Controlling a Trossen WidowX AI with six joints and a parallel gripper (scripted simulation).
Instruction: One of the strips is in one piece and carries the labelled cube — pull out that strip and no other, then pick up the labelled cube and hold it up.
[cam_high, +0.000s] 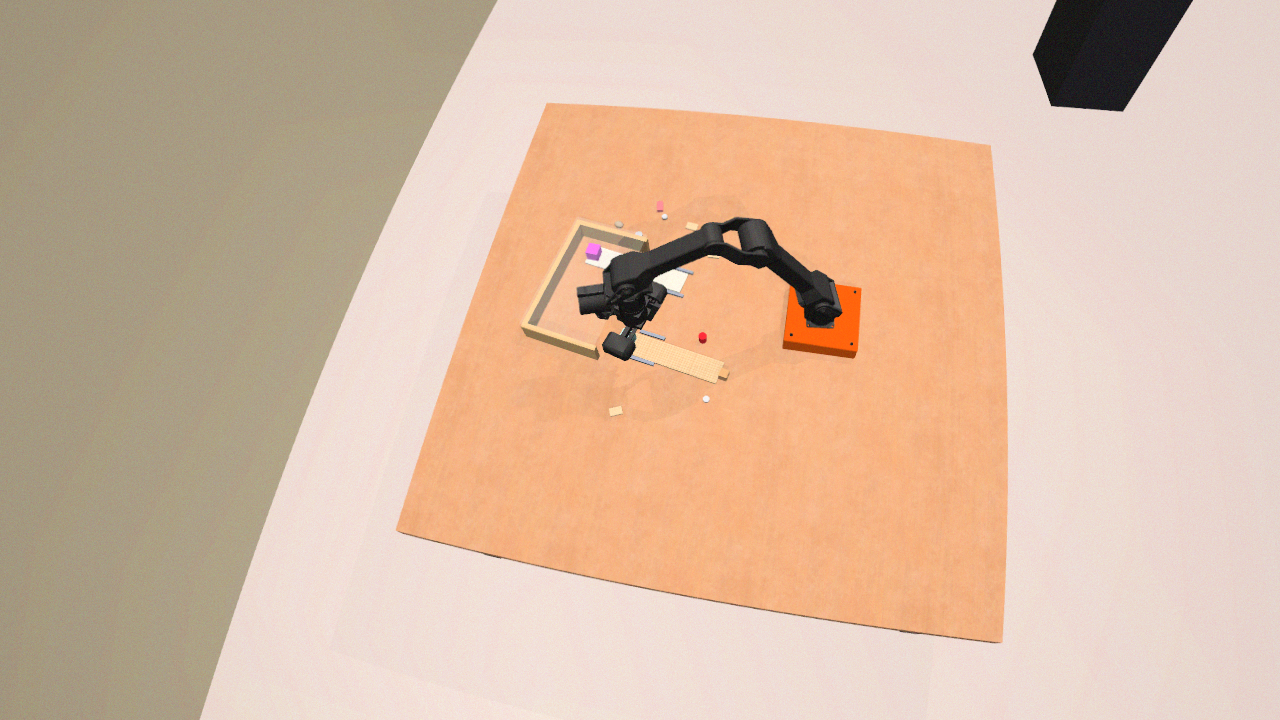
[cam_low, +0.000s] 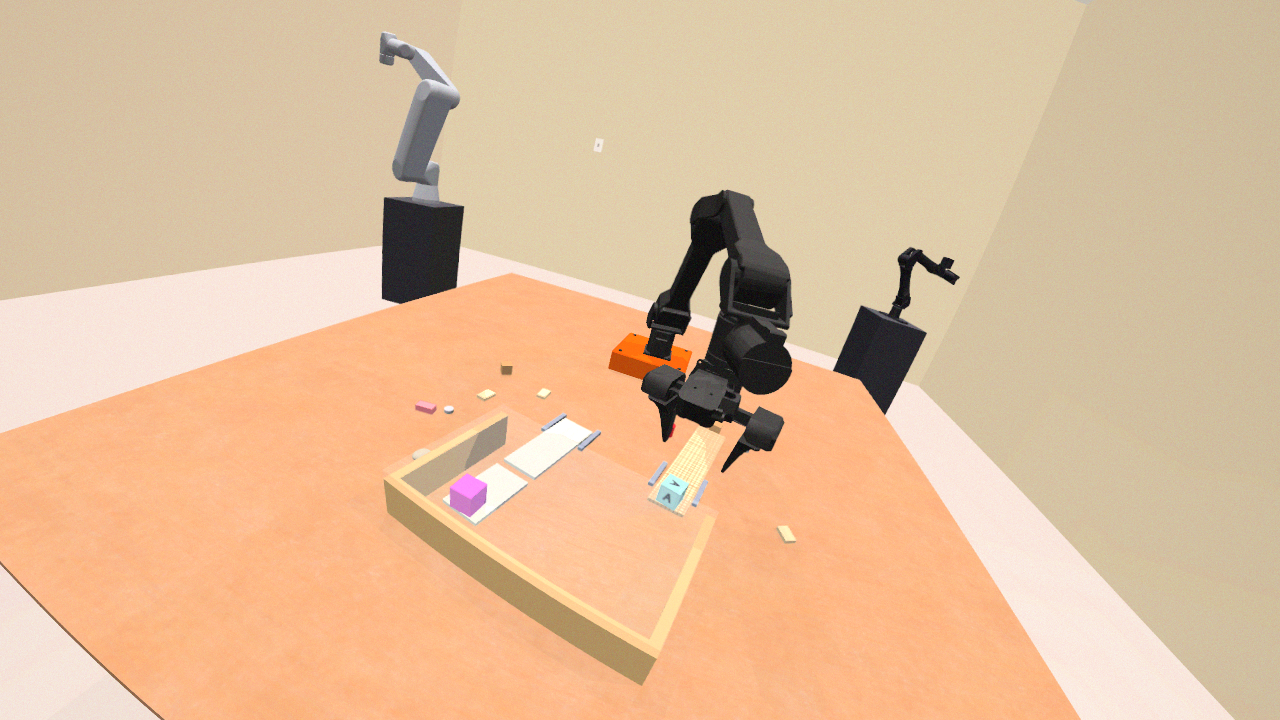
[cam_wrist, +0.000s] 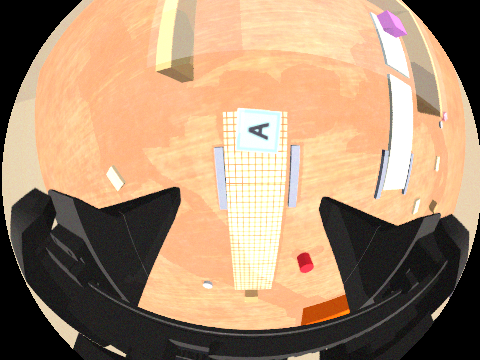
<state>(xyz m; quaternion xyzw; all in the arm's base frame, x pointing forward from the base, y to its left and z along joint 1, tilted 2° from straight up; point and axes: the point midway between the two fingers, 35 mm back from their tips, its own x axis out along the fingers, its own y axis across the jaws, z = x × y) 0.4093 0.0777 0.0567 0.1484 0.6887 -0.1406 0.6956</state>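
Two dark fingers of your pincer (cam_wrist: 250, 236) stand spread wide with nothing between them, one on each side of the gridded strip (cam_wrist: 255, 220). You can see in the wrist view that this strip runs in one piece straight out ahead of the pincer, passing under the gap between the fingers. At its far end, ahead of the pincer, sits the labelled cube (cam_wrist: 259, 130), pale blue with a black A on top, resting on the strip. Two short grey rails (cam_wrist: 219, 176) flank the strip just beside the cube's end.

From the exterior view your pincer (cam_low: 707, 438) hangs above the strip (cam_low: 693, 456), fingertips pointing down, clear of the cube (cam_low: 673, 491). The cube lies close to the open side of the wooden frame (cam_low: 537, 591).

Off to the pincer's right in the wrist view lies the white strip (cam_wrist: 399, 134), split in two pieces, with a pink cube (cam_wrist: 391, 23) at its far end. A small red cylinder (cam_wrist: 306, 262) stands near the right finger, beside the gridded strip.
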